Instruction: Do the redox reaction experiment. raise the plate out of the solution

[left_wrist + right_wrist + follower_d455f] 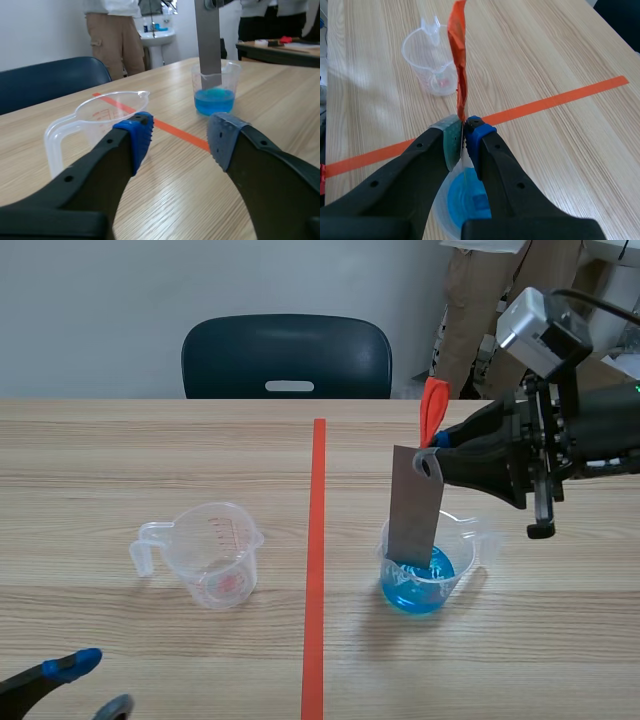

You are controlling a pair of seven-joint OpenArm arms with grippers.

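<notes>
The right end effector (pixel 437 440) was up above the light wooden tabletop (pixel 120 460), on the right side of the orange-red tape line. Its two fingers were pressed together on a thin orange-red ribbon strip (pixel 458 55), pinching it low down while the rest of the strip stuck up above the fingers. A flat grey metal plate (pixel 414 505) hung straight down from that strip. The plate's lower end was inside a small clear plastic cup of blue liquid (pixel 432 570), right at the top of the blue, and I could not tell if it touched the liquid. On the other side of the tape line stood an empty clear measuring cup with red marks and a handle (pixel 215 555), well apart from the blue cup. The left end effector (pixel 92 686) was low at the near left, close to the tabletop, with its fingers spread apart and nothing between them. A dark blue chair (pixel 287 355) stood behind the tabletop.
</notes>
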